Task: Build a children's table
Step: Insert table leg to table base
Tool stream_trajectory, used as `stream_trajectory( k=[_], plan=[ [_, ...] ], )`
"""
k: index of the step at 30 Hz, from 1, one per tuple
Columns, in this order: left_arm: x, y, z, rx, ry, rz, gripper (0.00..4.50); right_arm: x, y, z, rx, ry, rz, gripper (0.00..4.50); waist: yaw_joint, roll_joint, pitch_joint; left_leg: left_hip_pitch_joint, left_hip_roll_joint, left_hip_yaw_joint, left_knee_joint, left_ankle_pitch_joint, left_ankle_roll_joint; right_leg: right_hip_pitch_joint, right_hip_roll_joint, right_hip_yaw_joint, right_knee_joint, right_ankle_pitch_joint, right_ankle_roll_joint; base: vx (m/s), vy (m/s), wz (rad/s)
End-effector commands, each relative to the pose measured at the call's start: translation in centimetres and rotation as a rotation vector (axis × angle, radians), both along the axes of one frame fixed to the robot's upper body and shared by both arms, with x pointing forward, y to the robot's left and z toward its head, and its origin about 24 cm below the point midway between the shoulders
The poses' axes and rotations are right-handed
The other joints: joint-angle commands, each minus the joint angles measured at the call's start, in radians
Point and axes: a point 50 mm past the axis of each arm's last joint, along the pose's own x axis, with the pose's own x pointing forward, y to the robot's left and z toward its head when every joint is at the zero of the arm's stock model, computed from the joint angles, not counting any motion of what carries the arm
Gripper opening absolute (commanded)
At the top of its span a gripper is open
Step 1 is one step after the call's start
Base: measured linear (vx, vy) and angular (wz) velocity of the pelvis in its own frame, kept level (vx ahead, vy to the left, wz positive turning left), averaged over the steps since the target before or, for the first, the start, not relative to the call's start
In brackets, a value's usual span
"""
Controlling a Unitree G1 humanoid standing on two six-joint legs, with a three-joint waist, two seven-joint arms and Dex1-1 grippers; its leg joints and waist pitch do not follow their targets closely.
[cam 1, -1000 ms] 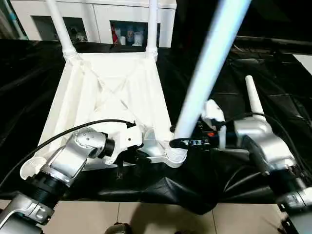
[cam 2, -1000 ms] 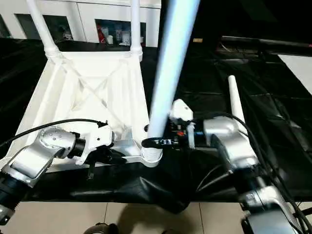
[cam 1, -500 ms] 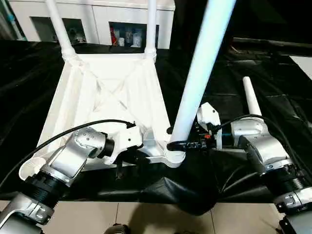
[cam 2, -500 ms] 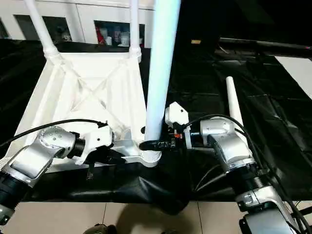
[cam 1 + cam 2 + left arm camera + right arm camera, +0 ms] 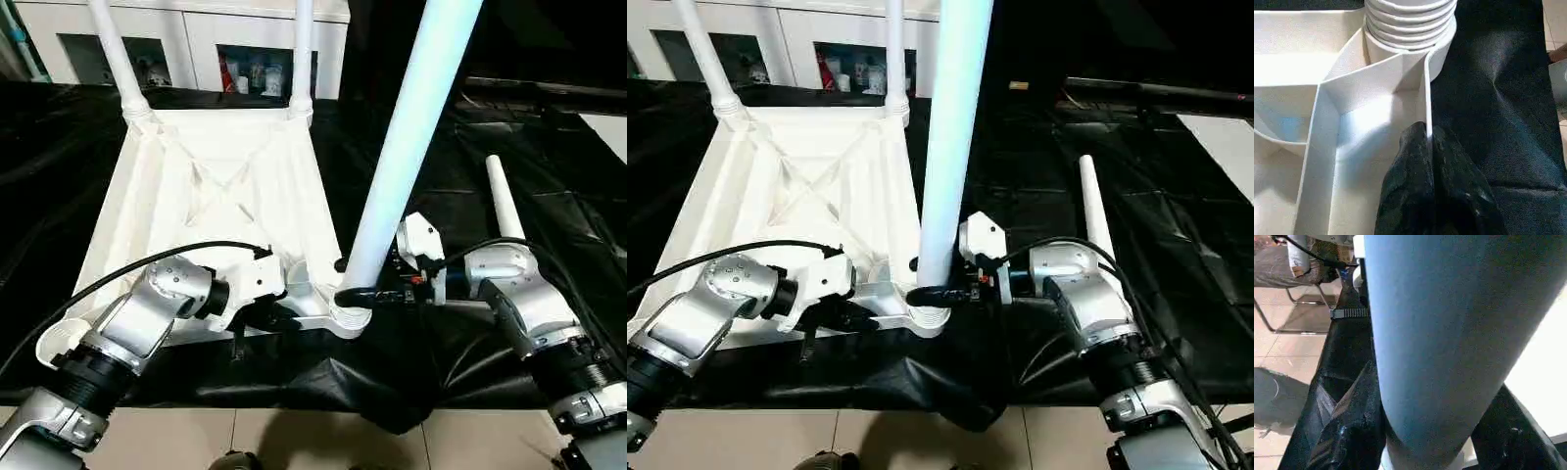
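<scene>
The children's table lies as a white tabletop [image 5: 216, 186], ribbed underside up, on black cloth. Two legs [image 5: 113, 49] [image 5: 302, 49] stand in its far corner sockets. A third leg [image 5: 411, 127] rises from the near right socket [image 5: 348, 318], leaning slightly right. My right gripper [image 5: 358, 292] is closed around the base of that leg, one black finger [image 5: 1352, 431] on each side. My left gripper [image 5: 1426, 156] is shut on the tabletop's thin rim wall [image 5: 1426, 98] just beside that socket. A fourth leg [image 5: 502, 201] lies loose on the cloth behind my right arm.
The black cloth [image 5: 470, 127] covers the work surface and hangs over its front edge above a tiled floor [image 5: 294, 436]. A white cabinet [image 5: 196, 29] with small items stands at the back. A flat white board [image 5: 612, 122] shows at the far right. A black cable [image 5: 147, 259] arcs over my left forearm.
The leg in my right gripper has tipped closer to upright than a second ago, and my right forearm has swung in nearer. My left gripper has stayed on the rim.
</scene>
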Motion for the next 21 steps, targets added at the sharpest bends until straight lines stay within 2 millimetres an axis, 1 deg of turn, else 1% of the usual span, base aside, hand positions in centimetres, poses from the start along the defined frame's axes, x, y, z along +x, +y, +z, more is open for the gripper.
stream_trajectory(
  k=[1,2,3,4,5,6,7,8,9,10,11,12,13,14,15,16,17,18,19,20,21],
  plan=[
    [0.1,-0.9,0.6,-0.015,-0.031,-0.05,0.0,-1.7,-0.8,-5.5,-0.18,0.186,-0.049,1.83,-0.007,0.013,-0.024,0.039,0.089,-0.051,-0.088,-0.489,-0.062,-0.012,-0.09,0.052,-0.094,-0.405,-0.201,0.0,0.0,0.0],
    [0.2,-0.9,0.6,-0.016,-0.034,-0.038,0.0,-1.5,-0.8,-5.6,-0.174,0.18,-0.07,1.83,-0.008,0.012,-0.024,0.039,0.09,-0.053,-0.089,-0.5,-0.065,-0.013,-0.091,0.051,-0.096,-0.429,-0.194,0.0,0.0,0.0],
    [0.4,-0.9,0.5,-0.018,-0.045,-0.011,0.0,-1.1,-0.8,-5.7,-0.166,0.167,-0.125,1.83,-0.011,0.012,-0.022,0.039,0.09,-0.055,-0.09,-0.516,-0.069,-0.016,-0.092,0.052,-0.098,-0.461,-0.188,0.0,0.0,0.0],
    [0.8,-1.0,0.4,-0.025,-0.054,0.028,0.0,-0.7,-0.9,-5.8,-0.159,0.15,-0.19,1.83,-0.012,0.012,-0.022,0.039,0.088,-0.056,-0.088,-0.526,-0.073,-0.018,-0.093,0.051,-0.098,-0.478,-0.186,0.0,0.0,0.0],
    [1.2,-1.1,0.3,-0.036,-0.067,0.086,0.0,0.0,-1.1,-5.9,-0.142,0.138,-0.296,1.83,-0.017,0.011,-0.019,0.04,0.087,-0.06,-0.089,-0.552,-0.084,-0.02,-0.094,0.049,-0.101,-0.531,-0.173,0.0,0.0,0.0],
    [2.2,-1.4,0.1,-0.051,-0.09,0.185,0.0,0.9,-1.4,-6.3,-0.103,0.143,-0.461,1.83,-0.023,0.011,-0.014,0.043,0.085,-0.066,-0.09,-0.595,-0.097,-0.026,-0.094,0.046,-0.108,-0.605,-0.151,0.0,0.0,0.0],
    [2.3,-1.5,0.0,-0.053,-0.093,0.196,0.0,1.0,-1.5,-6.3,-0.098,0.145,-0.48,1.83,-0.025,0.012,-0.013,0.046,0.083,-0.07,-0.089,-0.621,-0.105,-0.029,-0.094,0.043,-0.111,-0.642,-0.138,-0.068,0.024,-0.15],
    [2.6,-1.5,-0.1,-0.057,-0.098,0.231,0.0,1.2,-1.6,-6.5,-0.086,0.155,-0.536,1.83,-0.028,0.012,-0.014,0.048,0.081,-0.08,-0.089,-0.662,-0.114,-0.027,-0.096,0.036,-0.116,-0.692,-0.111,-0.068,0.024,-0.15],
    [2.6,-1.6,-0.1,-0.057,-0.098,0.234,0.0,1.2,-1.6,-6.5,-0.085,0.156,-0.541,1.83,-0.032,0.012,-0.014,0.045,0.081,-0.083,-0.092,-0.674,-0.117,-0.023,-0.097,0.032,-0.116,-0.693,-0.104,-0.077,0.045,-0.22],
    [3.1,-1.7,-0.2,-0.06,-0.105,0.285,0.0,1.4,-1.8,-6.8,-0.08,0.159,-0.603,1.83,-0.038,0.015,-0.015,0.036,0.082,-0.092,-0.102,-0.695,-0.12,-0.01,-0.094,0.024,-0.113,-0.663,-0.098,-0.061,0.055,-0.25],
    [3.3,-1.9,-0.2,-0.065,-0.104,0.308,0.0,1.5,-1.9,-7.0,-0.081,0.164,-0.648,1.83,-0.041,0.021,-0.014,0.038,0.083,-0.091,-0.109,-0.719,-0.129,-0.014,-0.089,0.02,-0.113,-0.608,-0.108,-0.061,0.055,-0.25],
    [3.6,-2.1,-0.2,-0.07,-0.101,0.337,0.0,1.7,-2.0,-7.3,-0.081,0.171,-0.695,1.83,-0.043,0.025,-0.013,0.049,0.081,-0.09,-0.107,-0.748,-0.131,-0.019,-0.089,0.015,-0.118,-0.574,-0.116,0.0,0.0,0.0],
    [3.8,-2.2,-0.3,-0.073,-0.098,0.358,0.0,1.8,-2.1,-7.4,-0.082,0.178,-0.729,1.83,-0.046,0.028,-0.009,0.052,0.08,-0.087,-0.108,-0.758,-0.13,-0.022,-0.089,0.014,-0.12,-0.563,-0.122,0.0,0.0,0.0],
    [4.0,-2.5,-0.3,-0.071,-0.095,0.381,0.0,2.0,-2.2,-7.7,-0.085,0.185,-0.784,1.83,-0.047,0.027,-0.009,0.057,0.079,-0.087,-0.107,-0.762,-0.125,-0.02,-0.091,0.008,-0.126,-0.558,-0.122,0.0,0.0,0.0],
    [4.1,-2.7,-0.3,-0.068,-0.094,0.394,0.0,2.2,-2.2,-7.8,-0.088,0.189,-0.817,1.83,-0.048,0.026,-0.005,0.06,0.077,-0.087,-0.106,-0.771,-0.124,-0.024,-0.091,0.005,-0.129,-0.577,-0.117,-0.052,0.032,-0.07],
    [4.3,-3.1,-0.3,-0.061,-0.095,0.409,0.0,2.5,-2.2,-7.9,-0.087,0.194,-0.863,1.83,-0.047,0.032,-0.003,0.063,0.077,-0.088,-0.106,-0.785,-0.125,-0.026,-0.091,0.002,-0.132,-0.592,-0.11,-0.057,0.028,-0.07],
    [4.5,-3.4,-0.3,-0.057,-0.092,0.424,0.0,2.7,-2.1,-8.0,-0.088,0.2,-0.906,1.83,-0.051,0.032,0.003,0.07,0.074,-0.089,-0.106,-0.825,-0.124,-0.03,-0.086,-0.014,-0.143,-0.631,-0.093,-0.057,0.028,-0.07],
    [4.5,-3.5,-0.3,-0.056,-0.092,0.428,0.0,2.8,-2.1,-8.0,-0.087,0.202,-0.913,1.83,-0.058,0.036,0.008,0.062,0.077,-0.092,-0.126,-0.881,-0.132,-0.014,-0.072,-0.039,-0.136,-0.622,-0.078,-0.054,0.031,-0.13],
    [4.9,-4.2,-0.4,-0.051,-0.081,0.484,0.0,3.4,-1.9,-8.2,-0.076,0.222,-1.002,1.83,-0.056,0.045,0.01,0.051,0.083,-0.086,-0.152,-0.923,-0.141,-0.001,-0.055,-0.056,-0.118,-0.582,-0.081,-0.064,0.039,-0.14],
    [5.0,-4.2,-0.4,-0.05,-0.08,0.489,0.0,3.4,-1.9,-8.2,-0.075,0.224,-1.009,1.83,-0.024,0.066,0.003,-0.046,0.102,-0.052,-0.25,-1.018,-0.173,0.099,-0.022,-0.087,0.085,-0.305,-0.114,-0.064,0.039,-0.14],
    [5.2,-4.7,-0.5,-0.04,-0.075,0.527,0.0,3.8,-1.6,-8.2,-0.077,0.229,-1.064,1.83,0.007,0.07,0.003,-0.086,0.092,-0.009,-0.277,-1.038,-0.191,0.119,-0.008,-0.104,0.121,-0.19,-0.103,-0.106,0.005,0.11]
  ],
)
